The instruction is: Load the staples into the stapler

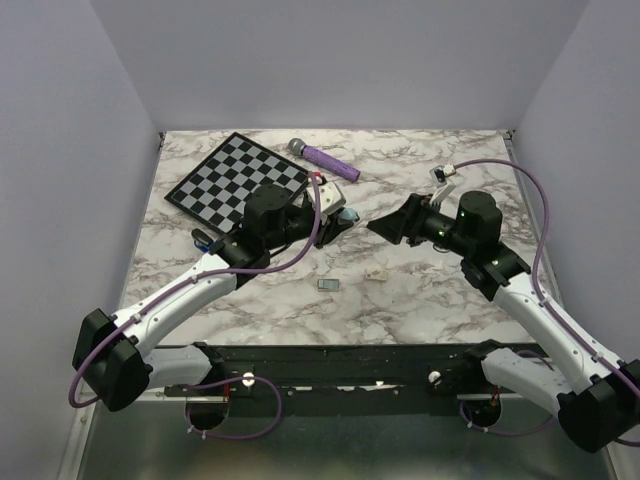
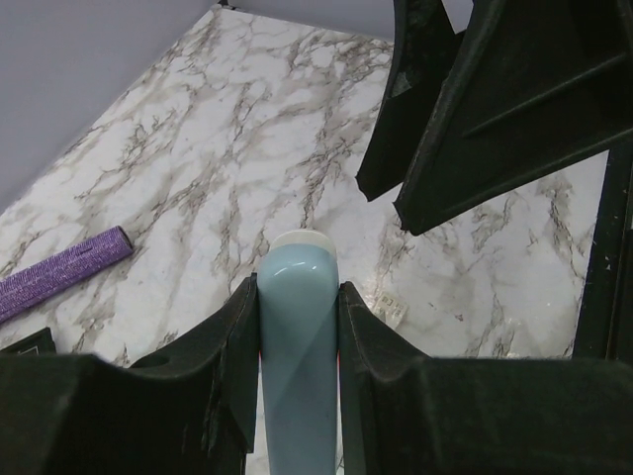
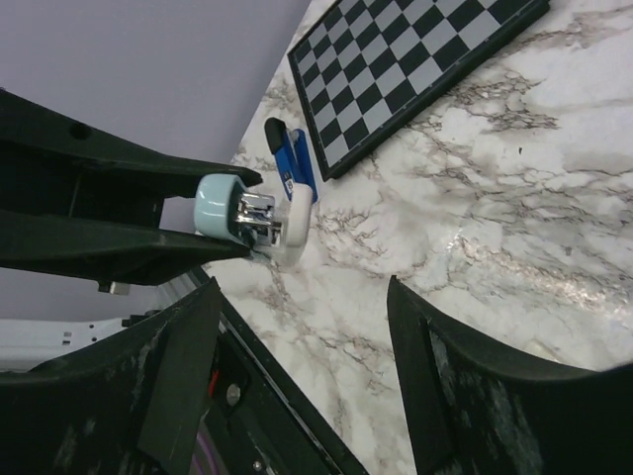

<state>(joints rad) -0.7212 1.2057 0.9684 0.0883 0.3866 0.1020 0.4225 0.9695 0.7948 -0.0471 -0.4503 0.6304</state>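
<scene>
Left gripper (image 2: pixel 297 289) clamps a pale-blue stapler (image 2: pixel 295 386) with a white tip, raised off the marble table (image 1: pixel 400 290). Right gripper (image 3: pixel 302 287) faces it close by, jaws spread wide with nothing between them. The dark blue tool (image 3: pixel 293 160) lies on the table just beside the chessboard (image 1: pixel 238 178), near the left forearm. A purple microphone (image 1: pixel 325 160) rests behind the board; a small grey piece (image 1: pixel 328 285) sits nearer the bases

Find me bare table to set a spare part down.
Free: the back strip right of the purple microphone; also the near strip below the small grey strip, between both arms. Crowded: the centre, where the left gripper and right gripper face each other. The chessboard fills the back left.
</scene>
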